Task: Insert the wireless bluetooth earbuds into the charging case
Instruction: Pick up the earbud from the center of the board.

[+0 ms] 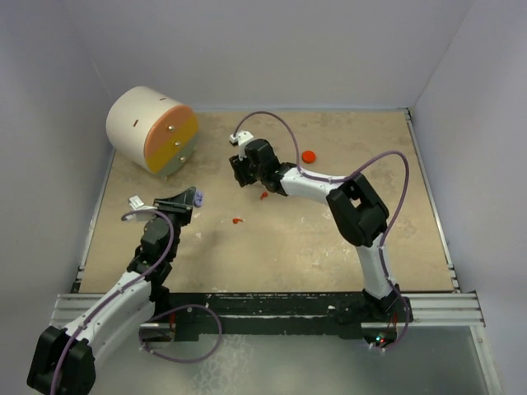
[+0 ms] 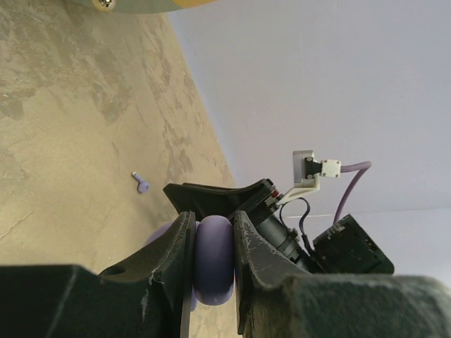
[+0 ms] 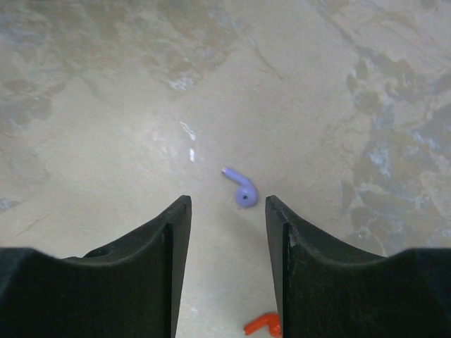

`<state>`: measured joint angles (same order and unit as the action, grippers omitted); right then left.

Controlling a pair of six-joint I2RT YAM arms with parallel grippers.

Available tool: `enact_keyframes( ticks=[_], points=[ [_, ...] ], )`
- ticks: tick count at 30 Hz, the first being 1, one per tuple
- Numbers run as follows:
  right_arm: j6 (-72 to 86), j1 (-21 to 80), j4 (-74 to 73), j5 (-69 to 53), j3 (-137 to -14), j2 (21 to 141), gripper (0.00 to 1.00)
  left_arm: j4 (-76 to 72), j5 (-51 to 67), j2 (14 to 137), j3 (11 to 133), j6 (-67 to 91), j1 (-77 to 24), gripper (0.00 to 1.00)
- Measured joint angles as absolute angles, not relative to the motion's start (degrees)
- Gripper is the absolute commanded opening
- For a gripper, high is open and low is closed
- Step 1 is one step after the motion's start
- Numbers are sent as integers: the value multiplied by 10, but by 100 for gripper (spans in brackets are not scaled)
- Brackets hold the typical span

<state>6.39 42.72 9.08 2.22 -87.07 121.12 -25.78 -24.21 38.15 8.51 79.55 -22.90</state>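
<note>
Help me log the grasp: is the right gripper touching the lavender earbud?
Apart. The right wrist view shows the lavender earbud lying just beyond the fingers of the open right gripper, bare table on either side.

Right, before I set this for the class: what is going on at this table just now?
The left gripper is shut on a round lavender case, held up off the table. The right gripper is open and poised low over a lavender earbud, which lies loose on the table just ahead of its fingers. A red earbud lies close by, also loose. Neither bud is gripped.
</note>
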Motion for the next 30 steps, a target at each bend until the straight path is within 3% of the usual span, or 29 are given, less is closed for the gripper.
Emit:
enact_keyframes(
  ticks=[30],
  points=[
    [71,405,98,-11,-862,1264,46,-270,-238,394,85,799,-229,0]
  ],
)
